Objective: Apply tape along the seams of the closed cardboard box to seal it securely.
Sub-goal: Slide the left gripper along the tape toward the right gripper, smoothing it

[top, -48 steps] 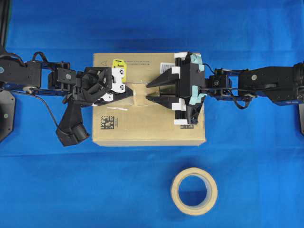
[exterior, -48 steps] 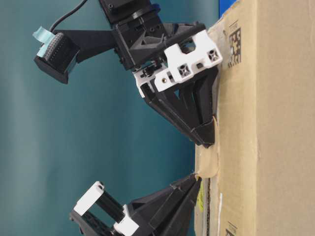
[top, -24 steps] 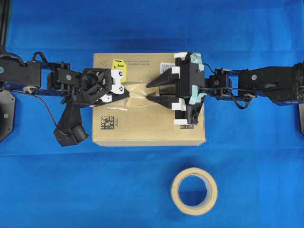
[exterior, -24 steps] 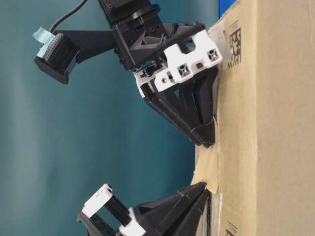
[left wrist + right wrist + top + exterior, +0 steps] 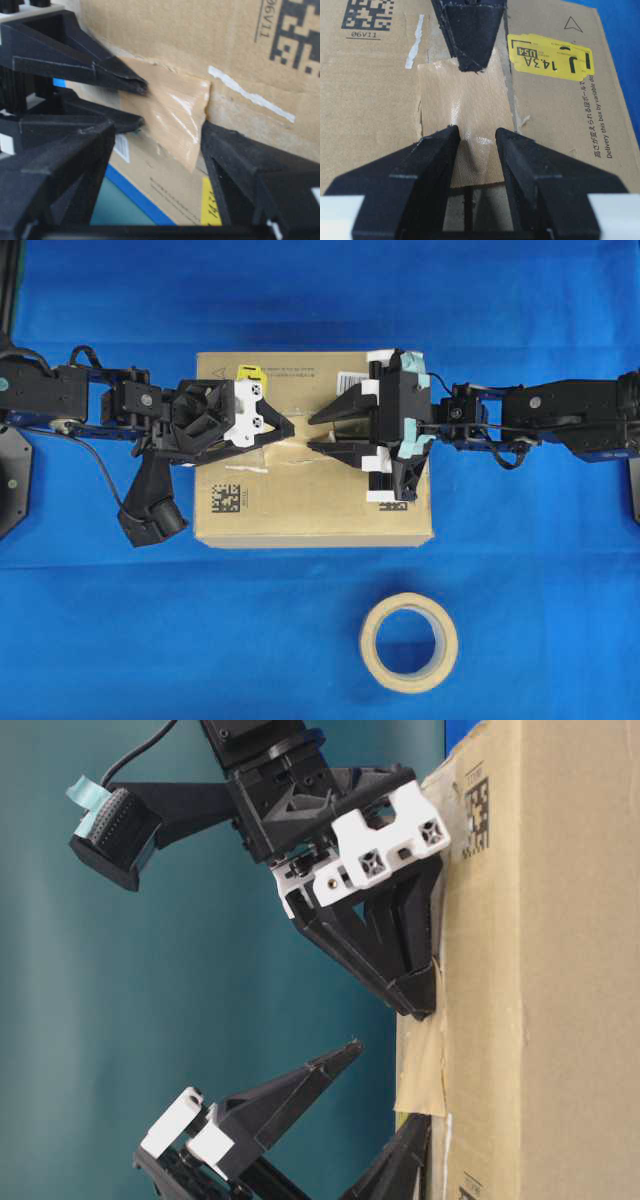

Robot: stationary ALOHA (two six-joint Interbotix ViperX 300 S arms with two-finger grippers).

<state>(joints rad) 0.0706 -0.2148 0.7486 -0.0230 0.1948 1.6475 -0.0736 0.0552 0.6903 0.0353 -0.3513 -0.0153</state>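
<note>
The tape (image 5: 465, 135) lies over the seam (image 5: 468, 197) on the box (image 5: 330, 505) (slightly puckered); the right gripper (image 5: 318, 433) presses it, seemingly, jaws apart, the left gripper's (image 5: 285, 427) spread wide.

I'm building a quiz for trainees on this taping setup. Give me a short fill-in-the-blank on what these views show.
1. The tape lies on top of the cardboard box over the ____.
2. The left end effector has its jaws ____.
3. The tape roll lies on the ____ cloth, off the box.
4. The sticker beside the tape is ____.

Missing words: seam; open; blue; yellow
</note>
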